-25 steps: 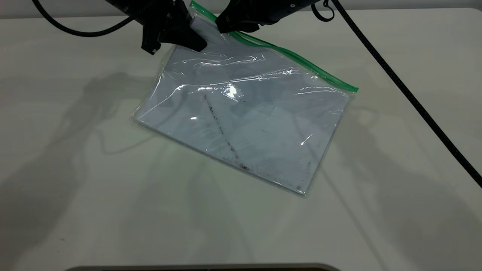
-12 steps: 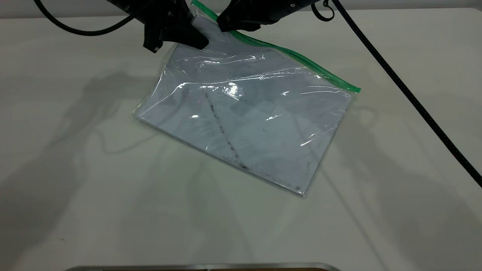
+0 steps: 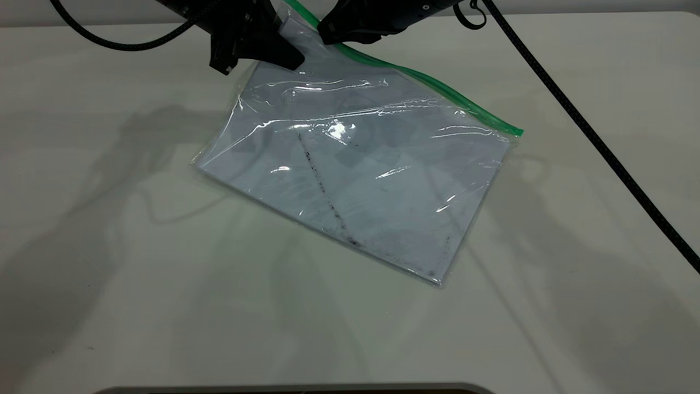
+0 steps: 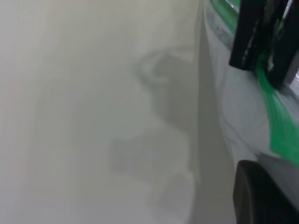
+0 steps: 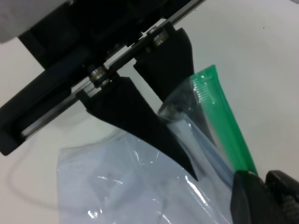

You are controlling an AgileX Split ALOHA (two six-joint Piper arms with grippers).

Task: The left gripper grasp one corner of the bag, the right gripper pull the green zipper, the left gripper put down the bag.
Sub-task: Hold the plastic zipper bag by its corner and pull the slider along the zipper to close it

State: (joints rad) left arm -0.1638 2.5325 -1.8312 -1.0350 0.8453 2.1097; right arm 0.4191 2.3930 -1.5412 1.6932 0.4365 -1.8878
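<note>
The bag (image 3: 361, 175), a clear pouch with a white sheet and a dark diagonal smudge, lies on the table with its far left corner lifted. My left gripper (image 3: 295, 59) is shut on that corner. In the right wrist view its wedge fingers (image 5: 140, 121) pinch the plastic beside the end of the green zipper (image 5: 224, 126). The green zipper (image 3: 437, 90) runs along the bag's far edge. My right gripper (image 3: 330, 36) is shut on the strip close to the held corner. In the left wrist view its fingers (image 4: 247, 37) straddle the green strip (image 4: 275, 116). The slider tab is hidden.
The pale table (image 3: 136, 273) stretches wide on every side of the bag. A black cable (image 3: 601, 148) crosses the right side of the table, another cable (image 3: 109, 44) loops at the far left. A dark edge (image 3: 295, 389) borders the near side.
The held corner of the bag has risen a little and the plastic near it has shifted and wrinkled. Both grippers stay almost in place at the far edge.
</note>
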